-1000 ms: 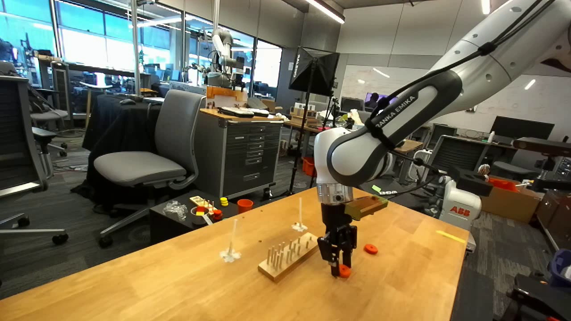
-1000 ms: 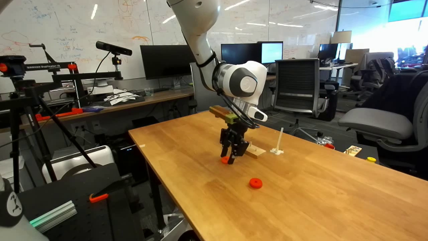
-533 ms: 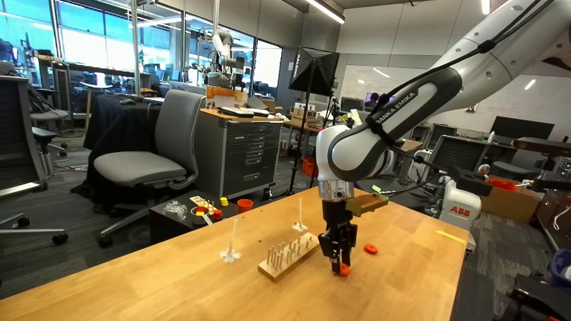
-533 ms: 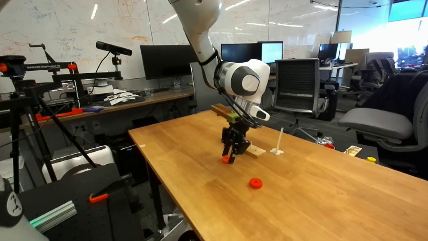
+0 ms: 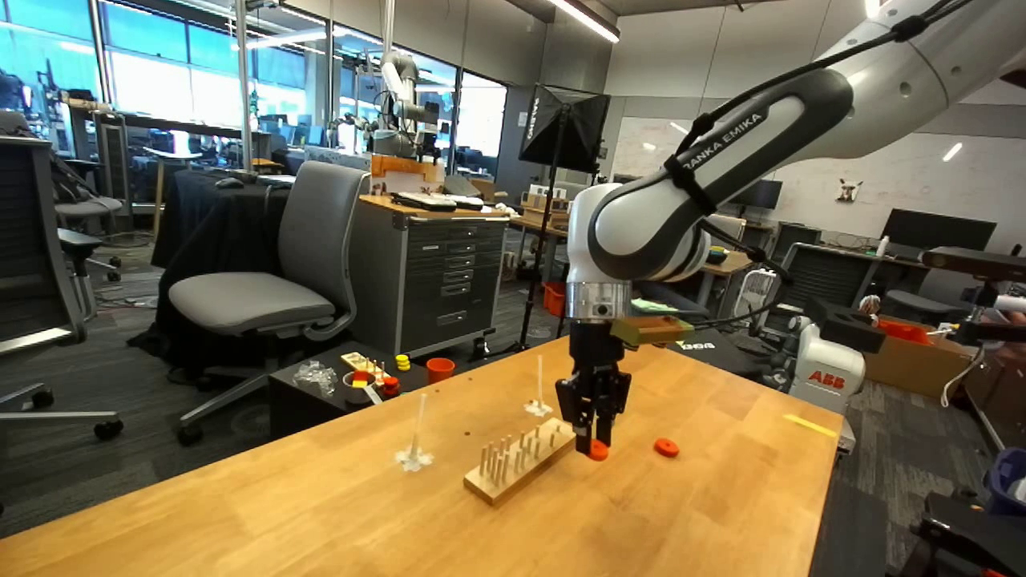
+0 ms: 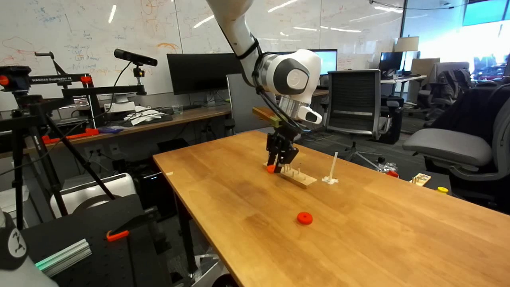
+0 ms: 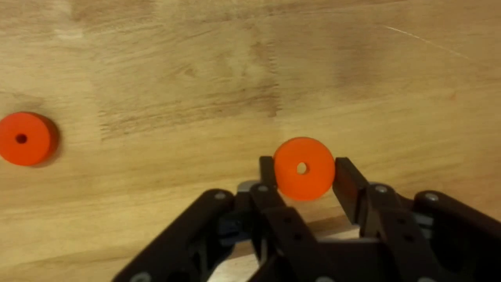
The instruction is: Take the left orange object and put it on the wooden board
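In the grip: left orange object (image 5: 599, 452), beside the wooden board (image 5: 525, 476)

Upright pegs (image 5: 522, 451) crowd the board in an exterior view; a thin white rod (image 5: 418, 425) rises to its left, another rod (image 5: 539, 381) near its far end. The second orange piece (image 5: 666, 448) lies on the table (image 5: 721, 497), apart to the right. The gripper (image 7: 304, 168) is clamped on the left one, fingertips (image 7: 349, 181) parted only by its width. I see it just right of the board's far end (how high above the table, I can't tell).

a gray chair (image 5: 309, 264) stands near a cabinet (image 5: 429, 280).
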`<move>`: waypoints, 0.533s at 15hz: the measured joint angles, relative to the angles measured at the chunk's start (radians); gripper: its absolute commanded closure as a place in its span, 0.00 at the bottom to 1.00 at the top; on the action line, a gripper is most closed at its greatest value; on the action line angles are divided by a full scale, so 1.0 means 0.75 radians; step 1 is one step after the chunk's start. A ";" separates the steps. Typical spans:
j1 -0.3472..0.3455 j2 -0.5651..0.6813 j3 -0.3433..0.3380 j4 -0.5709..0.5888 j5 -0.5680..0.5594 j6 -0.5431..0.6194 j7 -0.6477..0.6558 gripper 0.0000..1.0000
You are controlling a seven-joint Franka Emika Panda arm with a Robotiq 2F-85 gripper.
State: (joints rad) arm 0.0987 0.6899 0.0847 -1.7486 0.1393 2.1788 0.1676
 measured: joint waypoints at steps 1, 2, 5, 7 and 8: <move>0.004 -0.012 0.000 0.007 0.008 0.000 0.016 0.83; 0.008 -0.020 0.000 0.021 0.014 -0.001 0.038 0.83; 0.018 -0.020 0.000 0.087 0.030 -0.031 0.109 0.83; 0.021 -0.010 0.000 0.147 0.034 -0.077 0.162 0.83; 0.021 -0.002 -0.001 0.180 0.034 -0.103 0.185 0.83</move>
State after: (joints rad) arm 0.1148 0.6887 0.0840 -1.6137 0.1649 2.1017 0.3064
